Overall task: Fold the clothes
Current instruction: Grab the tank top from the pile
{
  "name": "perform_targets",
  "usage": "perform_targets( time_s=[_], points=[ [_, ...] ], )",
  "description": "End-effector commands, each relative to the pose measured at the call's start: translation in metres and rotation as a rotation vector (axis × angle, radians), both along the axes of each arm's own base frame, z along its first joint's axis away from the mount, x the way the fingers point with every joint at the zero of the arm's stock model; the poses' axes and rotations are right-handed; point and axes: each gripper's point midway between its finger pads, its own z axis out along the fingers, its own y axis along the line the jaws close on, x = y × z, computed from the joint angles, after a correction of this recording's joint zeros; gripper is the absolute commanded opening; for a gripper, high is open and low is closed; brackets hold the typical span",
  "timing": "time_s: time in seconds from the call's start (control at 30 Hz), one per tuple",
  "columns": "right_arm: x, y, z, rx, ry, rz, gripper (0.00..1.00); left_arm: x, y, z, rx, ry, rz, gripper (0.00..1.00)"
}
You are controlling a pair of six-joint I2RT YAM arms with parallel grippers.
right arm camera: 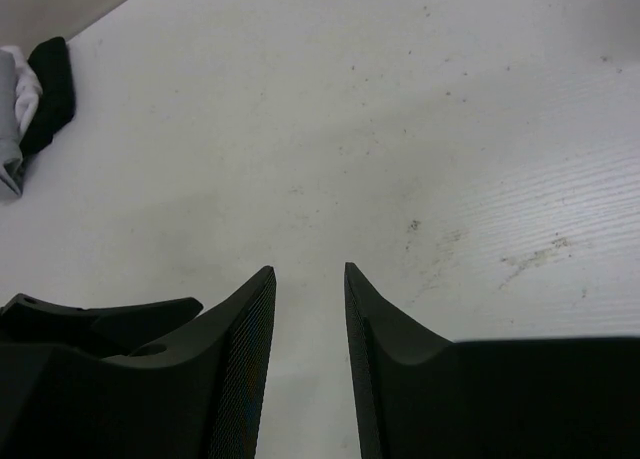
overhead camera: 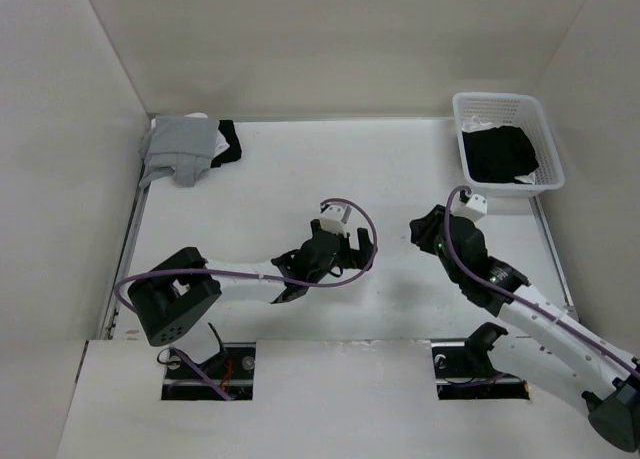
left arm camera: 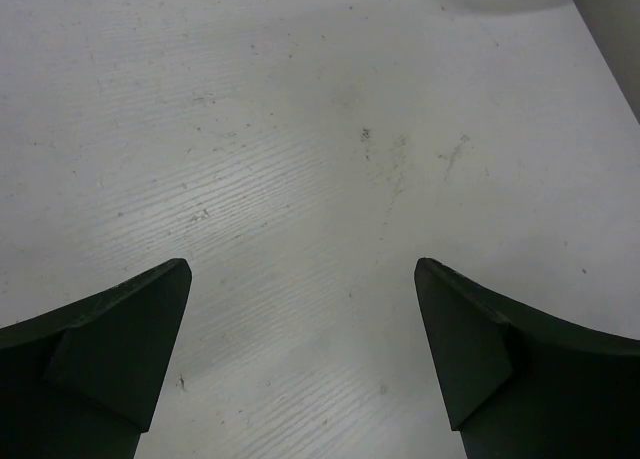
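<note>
Black clothes [overhead camera: 500, 154] sit heaped in the basket [overhead camera: 495, 98] at upper right, not yet folded. My left end effector [left arm camera: 300, 269] is spread wide and my right end effector [right arm camera: 308, 269] part-spread. Both are empty over the mid-frame tabletop [overhead camera: 300, 179], probably staged to fetch.

Bright even overhead light, soft faint shadows, sharp wrist views

Far ahead of the jaws of the right gripper [right arm camera: 308, 271], off to their left, the picture's edge cuts off a grey cloth [right arm camera: 8, 149] beside a black cloth [right arm camera: 55, 89]. Off to their right, the black garment [overhead camera: 500, 154] sits bunched in a basket [overhead camera: 548, 144], so its shape is hidden.
</note>
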Motion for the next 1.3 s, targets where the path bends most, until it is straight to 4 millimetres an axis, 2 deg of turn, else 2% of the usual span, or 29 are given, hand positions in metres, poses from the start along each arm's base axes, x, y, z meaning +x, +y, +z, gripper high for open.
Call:
perform_targets(
  time_s=[0.0,0.27,0.3,0.37,0.4,0.47,0.53,0.6,0.73,0.77,0.8,0.87,0.9,0.93,1.0,1.1,1.27],
  points=[
    [0.005,0.001,0.022,0.004,-0.045,-0.002,0.39,0.005,-0.003,0.028,-0.077,-0.06,0.004,1.0],
    [0.009,0.003,0.028,-0.004,-0.054,0.0,0.39,0.005,-0.001,0.035,-0.106,-0.087,0.006,1.0],
    [0.01,0.003,0.028,-0.007,-0.053,0.002,0.36,0.004,-0.001,0.036,-0.113,-0.091,0.006,1.0],
    [0.013,0.001,0.031,-0.02,-0.051,-0.01,0.11,0.005,0.001,0.039,-0.122,-0.105,0.009,1.0],
    [0.017,-0.004,0.033,-0.028,-0.048,-0.031,0.02,0.005,0.001,0.039,-0.124,-0.111,0.008,1.0],
    [0.036,-0.02,0.042,-0.054,-0.034,-0.096,0.0,0.006,0.002,0.039,-0.129,-0.121,0.008,1.0],
    [0.058,-0.038,0.05,-0.091,-0.03,-0.161,0.0,0.004,0.0,0.04,-0.139,-0.128,-0.003,1.0],
    [0.088,-0.065,0.058,-0.126,-0.033,-0.256,0.02,0.002,-0.002,0.039,-0.143,-0.126,-0.018,1.0],
    [0.147,-0.137,0.065,-0.154,-0.032,-0.46,0.1,0.0,-0.005,0.035,-0.145,-0.111,-0.043,1.0],
    [0.164,-0.158,0.066,-0.158,-0.027,-0.512,0.12,0.0,-0.005,0.035,-0.146,-0.11,-0.048,0.93],
    [0.177,-0.175,0.063,-0.163,-0.018,-0.553,0.14,-0.001,-0.006,0.034,-0.145,-0.109,-0.054,0.81],
    [0.203,-0.205,0.052,-0.179,0.022,-0.606,0.21,-0.003,-0.008,0.035,-0.147,-0.107,-0.066,0.46],
    [0.218,-0.22,0.045,-0.185,0.041,-0.629,0.25,-0.003,-0.008,0.035,-0.149,-0.106,-0.067,0.33],
    [0.231,-0.233,0.035,-0.194,0.067,-0.643,0.29,-0.003,-0.008,0.034,-0.146,-0.1,-0.068,0.29],
    [0.256,-0.248,0.017,-0.201,0.112,-0.64,0.35,-0.004,-0.008,0.035,-0.149,-0.099,-0.074,0.28],
    [0.293,-0.274,-0.013,-0.191,0.178,-0.642,0.43,-0.001,-0.005,0.036,-0.155,-0.102,-0.066,0.39],
    [0.32,-0.303,-0.054,-0.168,0.258,-0.641,0.47,0.006,0.002,0.035,-0.164,-0.095,-0.039,0.5]
  ],
)
